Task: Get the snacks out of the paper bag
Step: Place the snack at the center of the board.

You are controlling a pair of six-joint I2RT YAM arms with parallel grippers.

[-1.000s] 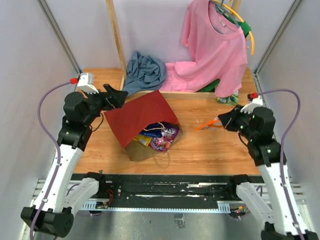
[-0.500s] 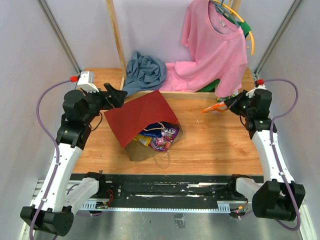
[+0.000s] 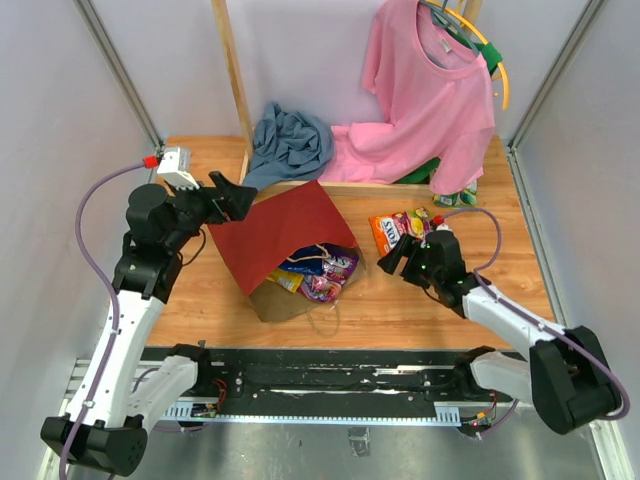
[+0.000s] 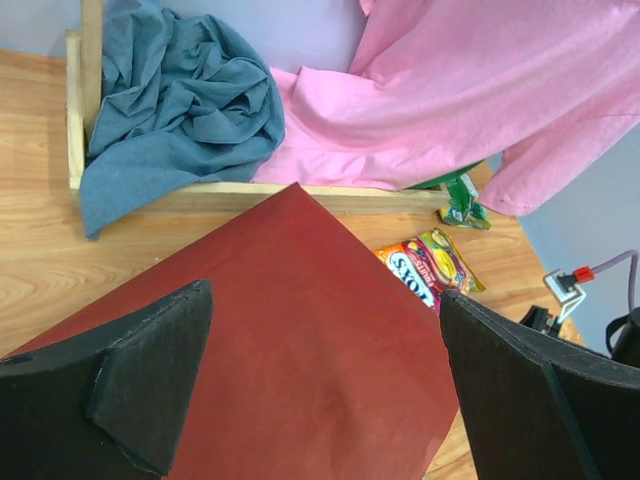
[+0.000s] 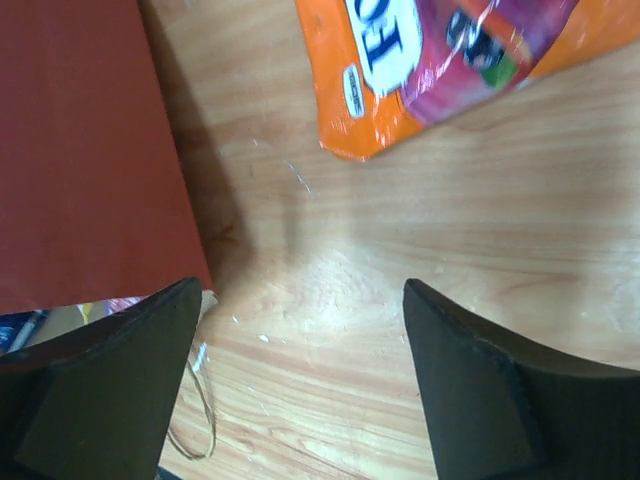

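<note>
The paper bag (image 3: 283, 232) lies on its side, dark red face up, mouth toward the near edge. Purple and blue snacks (image 3: 325, 268) show in the mouth. An orange packet (image 3: 395, 230) lies flat on the wood to the bag's right, and a green-yellow packet (image 3: 455, 197) lies by the pink shirt's hem. My right gripper (image 3: 392, 262) is low between the orange packet and the bag mouth, open over bare wood (image 5: 300, 290), with the orange packet (image 5: 450, 60) beyond its tips. My left gripper (image 3: 235, 195) hovers open above the bag's red side (image 4: 290, 340), touching nothing.
A pink shirt (image 3: 430, 90) hangs at the back right and drapes onto the table. A blue-grey cloth (image 3: 290, 140) is heaped behind a low wooden rail (image 3: 340, 187). A wooden post (image 3: 232, 80) stands at the back left. The bag's twine handle (image 5: 195, 420) lies loose near my right finger.
My right gripper, earlier shut on the orange packet, has let it go; the packet now lies on the table. The right arm dropped low and left toward the bag mouth. The left arm stayed put.
</note>
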